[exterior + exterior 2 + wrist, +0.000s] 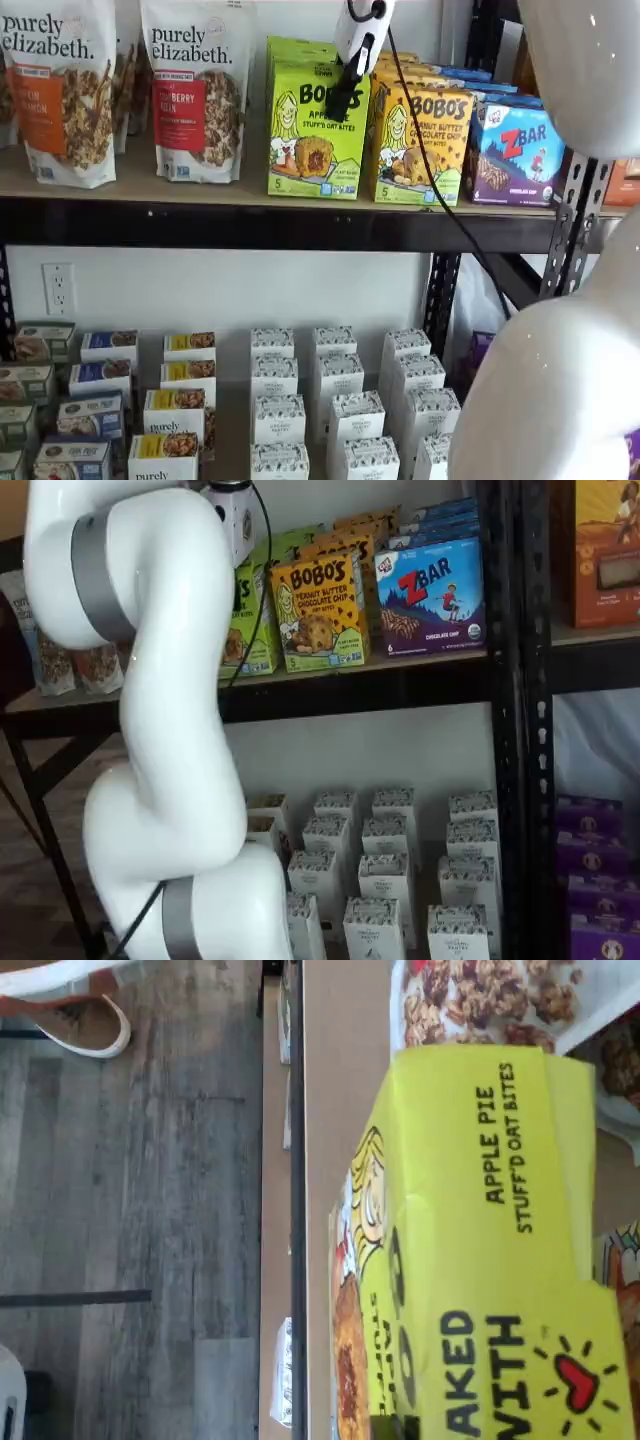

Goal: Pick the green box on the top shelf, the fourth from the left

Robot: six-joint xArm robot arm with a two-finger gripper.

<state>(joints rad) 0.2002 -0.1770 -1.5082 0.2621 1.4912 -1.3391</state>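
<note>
The green box (312, 130), a lime-green Bobo's Apple Pie carton, stands upright on the top shelf (150, 222), with more green boxes behind it. In a shelf view my gripper (340, 105) hangs in front of the box's upper right corner, white body above, one black finger seen side-on with a cable beside it. No gap between the fingers shows, so I cannot tell whether it is open or shut. The wrist view shows the box's top (480, 1240) very close, filling much of the picture. In a shelf view (250, 630) the box is mostly hidden behind my arm.
An orange-yellow Bobo's box (420, 140) stands right of the green box, then a ZBar box (515, 150). Granola bags (190, 90) stand to its left. Small white cartons (340, 410) fill the level below. My white arm (170, 730) blocks much of both shelf views.
</note>
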